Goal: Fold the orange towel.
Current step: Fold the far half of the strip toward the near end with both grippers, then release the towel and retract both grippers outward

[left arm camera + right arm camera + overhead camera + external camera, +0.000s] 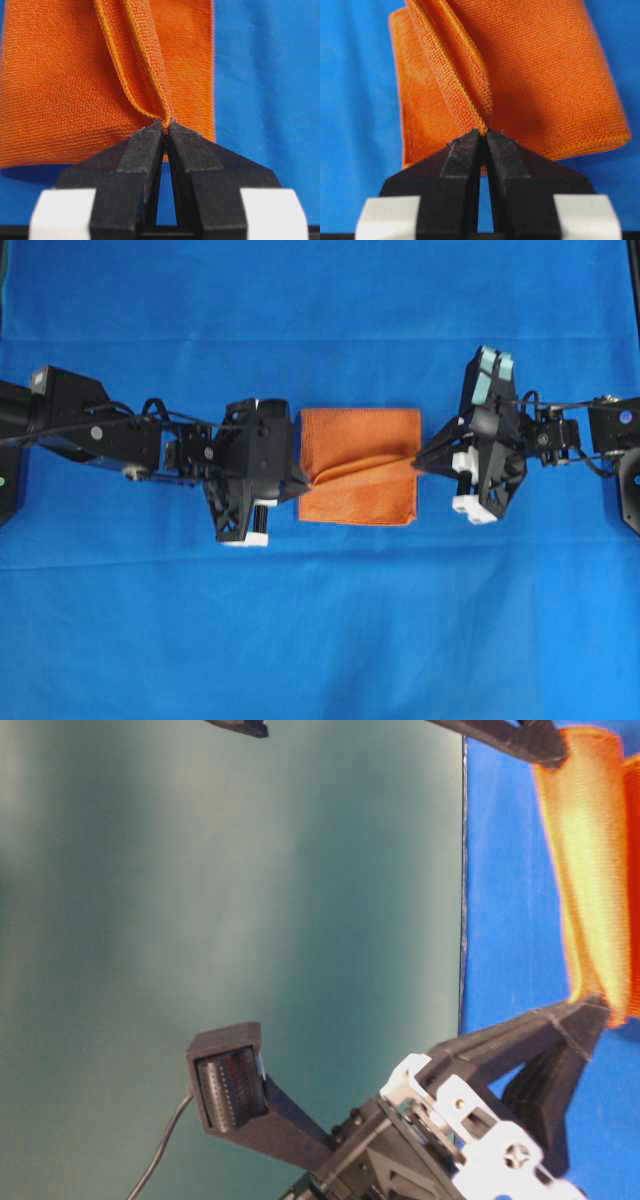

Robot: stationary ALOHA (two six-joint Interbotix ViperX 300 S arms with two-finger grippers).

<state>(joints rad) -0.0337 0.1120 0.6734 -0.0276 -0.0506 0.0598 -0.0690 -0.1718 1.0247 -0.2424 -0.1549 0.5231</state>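
Both our left gripper [165,129] and right gripper [484,134] pinch the orange towel [350,445] mid-table; we should carry its raised hem evenly across.

A blue table cloth [320,640] covers the surface from edge to edge in the overhead view, smooth apart from faint creases. In the table-level view a plain teal-grey backdrop [230,920] stands behind the cloth's far edge, with a thin dark seam where they meet.
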